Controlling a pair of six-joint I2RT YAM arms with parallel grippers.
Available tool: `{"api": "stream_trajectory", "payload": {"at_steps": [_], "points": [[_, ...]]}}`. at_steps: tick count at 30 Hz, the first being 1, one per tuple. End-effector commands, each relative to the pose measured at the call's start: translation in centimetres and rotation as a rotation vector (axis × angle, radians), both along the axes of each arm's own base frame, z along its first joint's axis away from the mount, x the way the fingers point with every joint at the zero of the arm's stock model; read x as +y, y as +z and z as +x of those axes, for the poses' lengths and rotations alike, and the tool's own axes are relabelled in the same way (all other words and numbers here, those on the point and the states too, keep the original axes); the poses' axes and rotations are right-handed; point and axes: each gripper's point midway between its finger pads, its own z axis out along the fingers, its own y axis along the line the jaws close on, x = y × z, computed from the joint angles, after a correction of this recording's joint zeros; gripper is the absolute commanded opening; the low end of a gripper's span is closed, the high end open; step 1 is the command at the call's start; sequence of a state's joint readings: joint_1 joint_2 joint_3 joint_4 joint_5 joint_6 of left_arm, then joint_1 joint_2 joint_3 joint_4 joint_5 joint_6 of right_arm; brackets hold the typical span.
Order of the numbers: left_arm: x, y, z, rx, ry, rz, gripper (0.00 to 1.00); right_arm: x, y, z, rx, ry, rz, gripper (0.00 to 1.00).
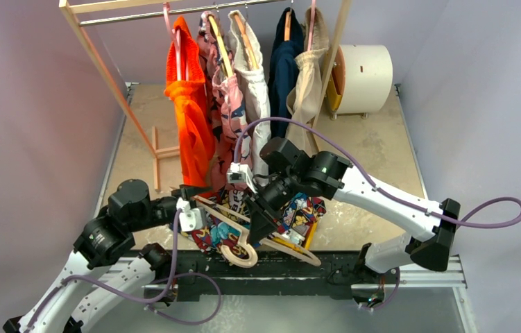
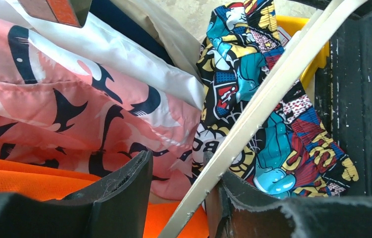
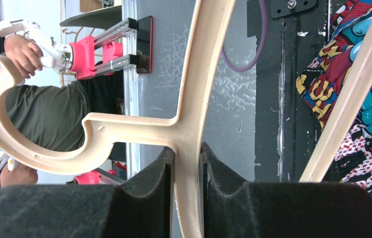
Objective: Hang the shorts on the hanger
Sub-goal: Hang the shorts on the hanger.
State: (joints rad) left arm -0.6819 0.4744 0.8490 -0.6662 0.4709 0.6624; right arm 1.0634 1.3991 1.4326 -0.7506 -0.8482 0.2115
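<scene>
The cream hanger is held tilted above the table's near edge, hook toward me. My right gripper is shut on its shoulder just beside the hook junction; in the right wrist view the pads clamp the hanger. The comic-print shorts lie bunched under and behind the hanger, and show beside the crossbar. My left gripper is shut on the hanger's left end. In the left wrist view the hanger bar runs between the jaws against the right finger, in front of the shorts.
A wooden rack at the back carries an orange garment, a pink patterned one, and white, navy and beige ones. They hang close behind the grippers. A white cylinder stands back right. A yellow object lies under the shorts.
</scene>
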Motion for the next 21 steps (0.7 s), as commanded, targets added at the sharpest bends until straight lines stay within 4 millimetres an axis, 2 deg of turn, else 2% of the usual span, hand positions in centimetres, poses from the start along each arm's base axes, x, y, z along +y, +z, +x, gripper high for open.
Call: {"api": "stream_trajectory", "payload": {"at_steps": [1,5,6,10,19,21], "points": [[-0.9,3.2,-1.3,-0.010,-0.065,-0.095,0.00,1.3,2.6,1.0,-0.092,0.011,0.132,0.00],[-0.9,2.9,-1.3,0.009,-0.062,-0.092,0.00,1.4,2.3,1.4,-0.106,-0.002,0.120,0.00],[-0.9,2.9,-1.2,0.011,-0.058,-0.091,0.00,1.4,2.2,1.6,-0.113,-0.008,0.116,0.03],[-0.9,3.1,-0.8,-0.001,-0.040,-0.100,0.00,1.6,2.4,2.3,-0.157,-0.041,0.116,0.37],[-1.3,3.5,-0.4,-0.004,-0.041,-0.121,0.00,1.2,4.1,5.0,-0.310,-0.214,0.170,0.71],[-1.4,3.6,-0.4,0.000,-0.042,-0.127,0.00,1.1,4.5,5.5,-0.336,-0.243,0.179,0.75]]}}
